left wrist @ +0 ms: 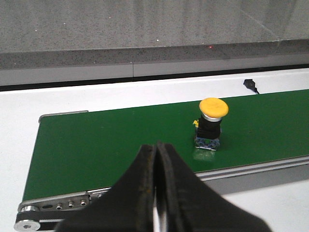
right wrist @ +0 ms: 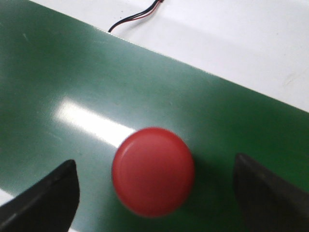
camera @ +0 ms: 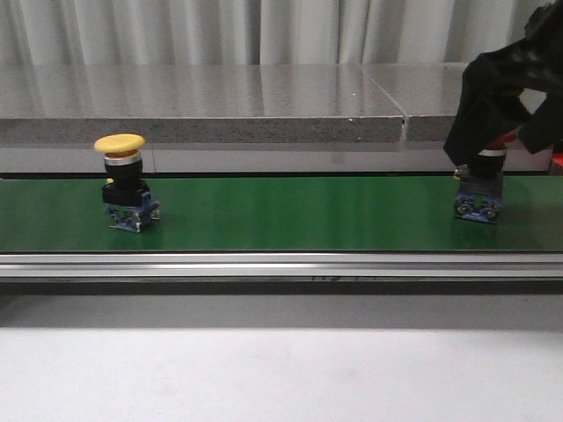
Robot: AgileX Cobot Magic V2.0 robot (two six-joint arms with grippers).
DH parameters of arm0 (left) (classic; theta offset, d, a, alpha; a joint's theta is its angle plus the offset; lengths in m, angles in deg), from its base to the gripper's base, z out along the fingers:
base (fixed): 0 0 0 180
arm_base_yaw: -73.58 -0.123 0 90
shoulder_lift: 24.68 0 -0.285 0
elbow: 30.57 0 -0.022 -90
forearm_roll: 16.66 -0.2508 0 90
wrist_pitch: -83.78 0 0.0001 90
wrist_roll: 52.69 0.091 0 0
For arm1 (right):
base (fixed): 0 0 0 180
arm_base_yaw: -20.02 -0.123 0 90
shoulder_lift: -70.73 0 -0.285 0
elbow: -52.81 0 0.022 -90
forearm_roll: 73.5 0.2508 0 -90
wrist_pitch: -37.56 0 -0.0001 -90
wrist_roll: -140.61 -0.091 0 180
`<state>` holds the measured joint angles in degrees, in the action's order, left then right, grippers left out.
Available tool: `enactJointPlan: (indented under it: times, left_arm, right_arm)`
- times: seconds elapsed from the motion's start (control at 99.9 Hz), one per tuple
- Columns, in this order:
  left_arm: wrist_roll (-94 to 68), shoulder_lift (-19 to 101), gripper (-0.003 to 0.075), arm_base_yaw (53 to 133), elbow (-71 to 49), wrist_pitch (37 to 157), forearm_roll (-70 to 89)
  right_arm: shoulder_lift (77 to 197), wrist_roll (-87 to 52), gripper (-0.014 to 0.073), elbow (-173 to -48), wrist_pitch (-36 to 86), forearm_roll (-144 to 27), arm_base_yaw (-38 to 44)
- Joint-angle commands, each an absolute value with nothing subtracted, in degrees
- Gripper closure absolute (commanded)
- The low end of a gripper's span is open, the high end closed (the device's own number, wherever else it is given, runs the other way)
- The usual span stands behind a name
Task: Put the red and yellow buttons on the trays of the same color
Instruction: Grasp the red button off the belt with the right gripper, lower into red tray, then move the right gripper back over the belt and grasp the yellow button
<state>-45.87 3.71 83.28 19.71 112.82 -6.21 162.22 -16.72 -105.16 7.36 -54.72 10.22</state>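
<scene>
Front view showed the yellow button (camera: 124,181) upright near the belt's (camera: 281,214) left end and the red button (camera: 481,186) near its right end. The right claw (right wrist: 154,186) straddled the red cap, fingers spread and apart from it. The left claw (left wrist: 157,193) was closed on nothing.

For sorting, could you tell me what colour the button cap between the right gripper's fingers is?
Red cap, clearest in the right wrist view.
</scene>
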Motion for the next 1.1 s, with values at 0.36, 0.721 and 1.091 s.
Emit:
enactJointPlan:
  times: [0.36,0.721,1.091]
  left_arm:
    - [-45.7,4.0,0.0739,83.7,18.1,108.8,-5.2]
    - [-45.7,4.0,0.0739,83.7,18.1,108.8,-5.2]
    - [-45.7,4.0,0.0739,83.7,18.1,108.8,-5.2]
  right_arm:
    - [164.6,-16.0,0.0510,-116.1,0.3,-54.1,13.3]
    - [164.8,-16.0,0.0510,-133.3,-8.1,-54.3,31.9]
    - [173.5,-19.3,0.0510,-136.2,0.4,-54.2,50.9]
